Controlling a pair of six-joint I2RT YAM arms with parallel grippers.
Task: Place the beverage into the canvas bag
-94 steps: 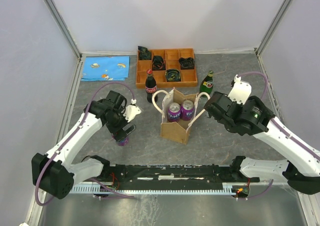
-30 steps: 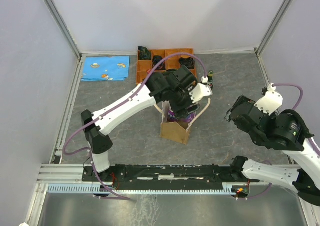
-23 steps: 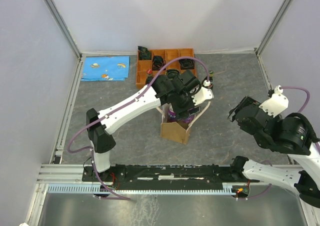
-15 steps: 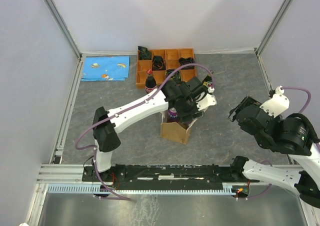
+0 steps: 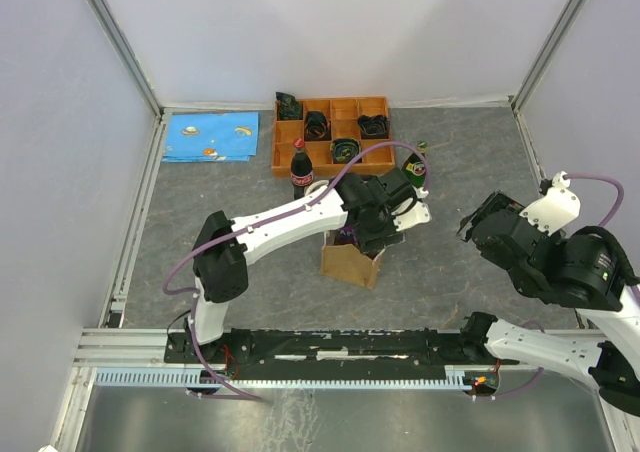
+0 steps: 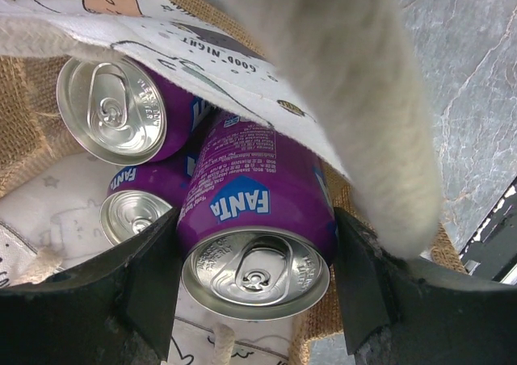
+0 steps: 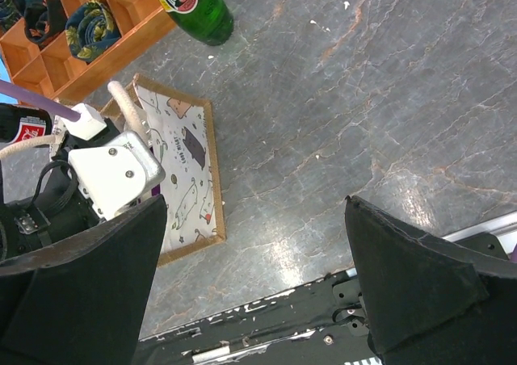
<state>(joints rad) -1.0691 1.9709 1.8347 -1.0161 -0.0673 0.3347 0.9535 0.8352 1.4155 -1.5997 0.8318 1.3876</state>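
I am squeezing the Fanta can [image 6: 257, 220] by its sides in my left pincer [image 6: 258, 283], low in the middle of the frame, inside the canvas bag [image 6: 18, 131]. I am guessing it is hard, slippery and heavy.

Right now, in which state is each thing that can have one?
canvas bag, upright, open
left gripper, shut on the held Fanta can
held Fanta can, unopened, in the bag's mouth
two other cans, unopened, inside the bag
right gripper, open, empty
cola bottle, upright
Perrier bottle, upright
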